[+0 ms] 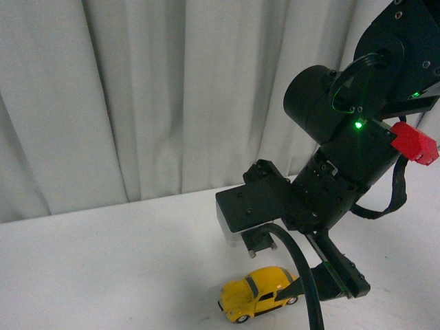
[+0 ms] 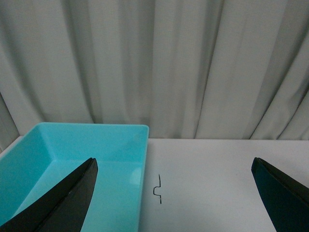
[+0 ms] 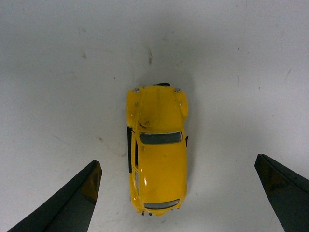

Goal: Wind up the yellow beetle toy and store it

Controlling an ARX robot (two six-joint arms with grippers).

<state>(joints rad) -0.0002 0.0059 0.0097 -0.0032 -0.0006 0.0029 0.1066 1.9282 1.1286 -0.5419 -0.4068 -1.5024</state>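
While right end effector (image 3: 177,162) gapes above, yellow beetle toy (image 3: 157,150) on table (image 3: 48,72)

beetle toy (image 1: 256,294) rear behind cable (image 1: 306,289), bin (image 2: 87,142) cropped

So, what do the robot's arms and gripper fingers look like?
The right arm is matte black with round joint housings, a small green light, a red block and a thick black cable. The right fingers and left fingers are dark tapering wedges.
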